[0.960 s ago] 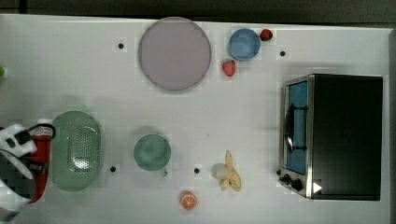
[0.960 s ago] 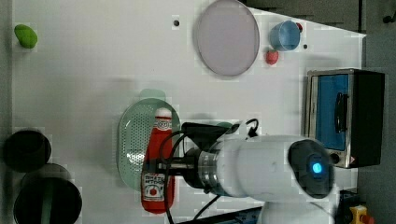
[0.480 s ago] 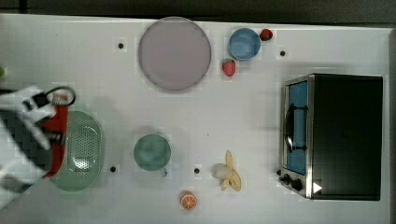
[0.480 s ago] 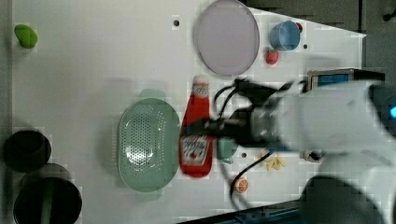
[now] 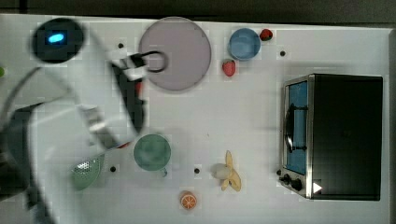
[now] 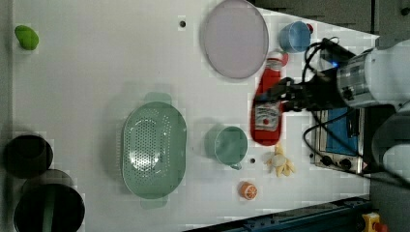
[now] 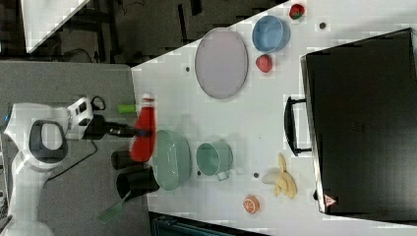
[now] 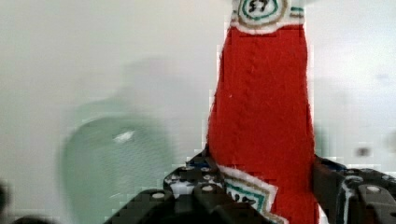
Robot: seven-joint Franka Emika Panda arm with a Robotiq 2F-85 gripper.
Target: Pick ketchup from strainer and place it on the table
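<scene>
- Gripper clamped on the ketchup bottle at mid-body, one finger on each side; the wrist view shows the red body pinched between the black fingers.
- Bottle carried in the air, clear of the strainer, which sits with nothing in it.
- Left view: bottle's long axis runs roughly 12 to 6 o'clock, slightly tilted; cap end points to 12, toward the lilac plate and blue bowl; base points to 6, toward the banana.
- Left view: bottle appears over the white table, at about 2 o'clock from the green cup, well apart from the strainer.
- Right view: bottle appears at 9 o'clock of the strainer, cap up at 12.
- Top view: arm covers the bottle; a sliver of red shows beside the plate.
- Toaster oven at 3 o'clock of the table in the top view; orange half at 6.
</scene>
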